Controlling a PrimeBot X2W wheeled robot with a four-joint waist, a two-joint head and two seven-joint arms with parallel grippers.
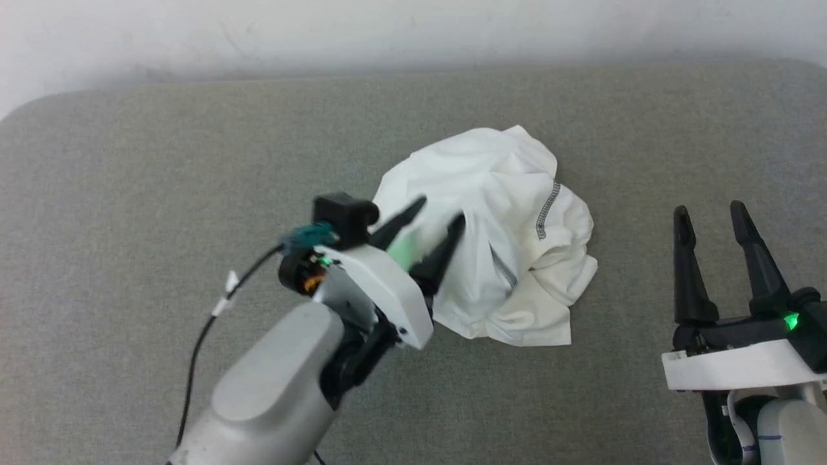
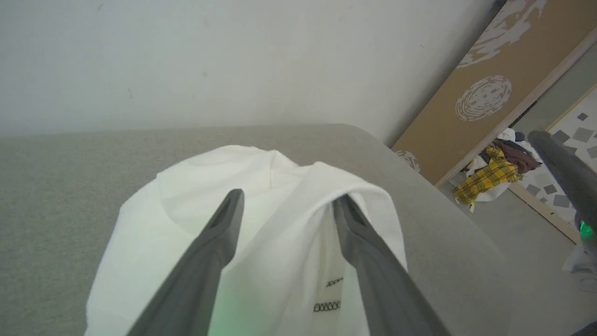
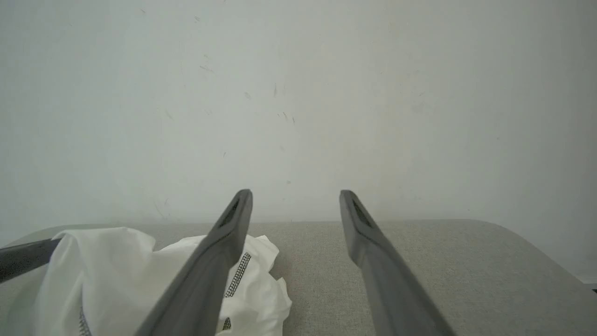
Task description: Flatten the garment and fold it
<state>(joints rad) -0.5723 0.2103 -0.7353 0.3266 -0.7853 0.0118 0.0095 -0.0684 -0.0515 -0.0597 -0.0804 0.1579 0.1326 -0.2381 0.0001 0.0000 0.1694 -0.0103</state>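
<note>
The garment [image 1: 504, 187] is a crumpled white T-shirt with dark zigzag stitching, lying bunched right of centre on the grey padded surface [image 1: 161, 168]. My left gripper [image 1: 436, 216] reaches over its left side with jaws open. In the left wrist view a raised fold of the garment [image 2: 196, 186] stands between the spread fingers of the left gripper [image 2: 288, 198]. My right gripper [image 1: 709, 210] is open and empty, off to the right of the cloth. In the right wrist view, the right gripper [image 3: 295, 193] points at the wall, with the garment [image 3: 107, 261] at lower left.
A white wall [image 1: 413, 32] runs behind the rounded far edge of the surface. A black cable [image 1: 200, 336] trails from my left wrist. Beyond the surface's right end are a brown patterned board [image 2: 485, 93] and a pile of clothes [image 2: 489, 175] on the floor.
</note>
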